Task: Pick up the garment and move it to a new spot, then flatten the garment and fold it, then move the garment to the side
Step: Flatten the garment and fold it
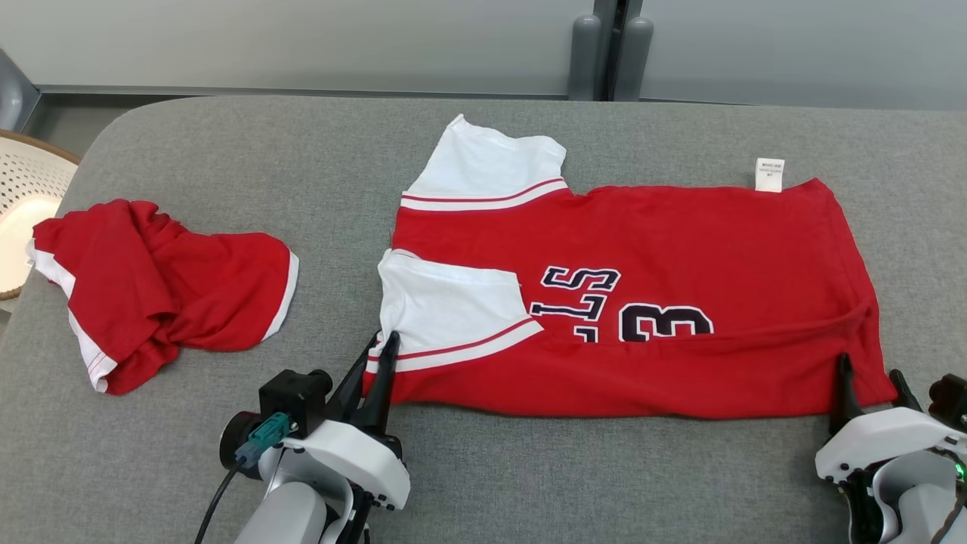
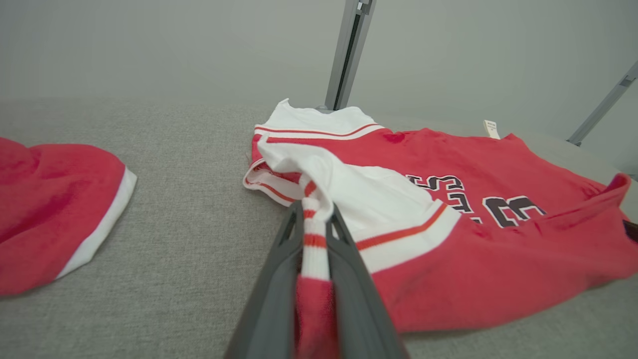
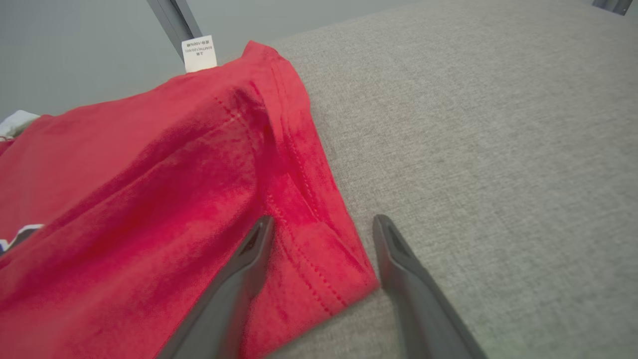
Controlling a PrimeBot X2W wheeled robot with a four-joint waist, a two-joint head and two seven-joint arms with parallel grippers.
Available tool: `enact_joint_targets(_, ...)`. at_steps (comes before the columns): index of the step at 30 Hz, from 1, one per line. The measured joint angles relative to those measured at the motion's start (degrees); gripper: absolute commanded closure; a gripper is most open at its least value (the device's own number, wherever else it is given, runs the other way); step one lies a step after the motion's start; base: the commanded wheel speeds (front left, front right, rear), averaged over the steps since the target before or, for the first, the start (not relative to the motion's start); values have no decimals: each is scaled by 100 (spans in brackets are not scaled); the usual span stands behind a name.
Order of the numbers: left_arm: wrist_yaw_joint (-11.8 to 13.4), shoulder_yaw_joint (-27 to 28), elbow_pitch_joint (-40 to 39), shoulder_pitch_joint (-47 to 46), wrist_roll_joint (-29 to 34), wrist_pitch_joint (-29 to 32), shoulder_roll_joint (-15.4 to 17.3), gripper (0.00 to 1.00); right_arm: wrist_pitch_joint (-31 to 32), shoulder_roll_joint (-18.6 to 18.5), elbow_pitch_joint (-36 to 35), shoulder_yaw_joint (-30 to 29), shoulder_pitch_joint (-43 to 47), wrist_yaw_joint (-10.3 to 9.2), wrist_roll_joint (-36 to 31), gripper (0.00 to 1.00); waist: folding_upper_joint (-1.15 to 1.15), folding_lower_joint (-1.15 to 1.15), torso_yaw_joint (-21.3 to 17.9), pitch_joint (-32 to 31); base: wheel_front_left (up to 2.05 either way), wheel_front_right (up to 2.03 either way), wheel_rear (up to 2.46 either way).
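The garment is a red jersey with white sleeves and dark lettering, spread across the grey table, its near long edge folded over. My left gripper is shut on the garment's near left corner, at the white striped sleeve hem; in the left wrist view that bunched hem sits pinched between the fingers. My right gripper stands open at the near right corner. In the right wrist view the red hem corner lies between the spread fingers, the jaws not closed on it.
A second red and white garment lies crumpled at the table's left. A white perforated basket stands off the left edge. A grey wall with a dark post runs behind. A white label sticks out of the jersey's far edge.
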Motion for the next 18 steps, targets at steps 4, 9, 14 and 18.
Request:
enact_joint_targets(4,-1,38,3,41,18,0,-2,100,-75,-4,180,75,-132,0,43,100,0,0,4,-5,0,0,0)
enact_joint_targets(9,0,104,69,87,52,0,-3,100,-266,26,225,178,-110,2,232,100,0,0,-74,-91,0,0,0)
enact_joint_targets(14,-23,155,180,208,64,-1,9,100,-311,31,24,397,129,2,525,100,0,0,-202,-207,0,0,0)
enact_joint_targets(18,-99,146,164,381,37,0,141,100,-153,59,-326,665,447,2,866,100,0,0,-337,-289,0,0,0)
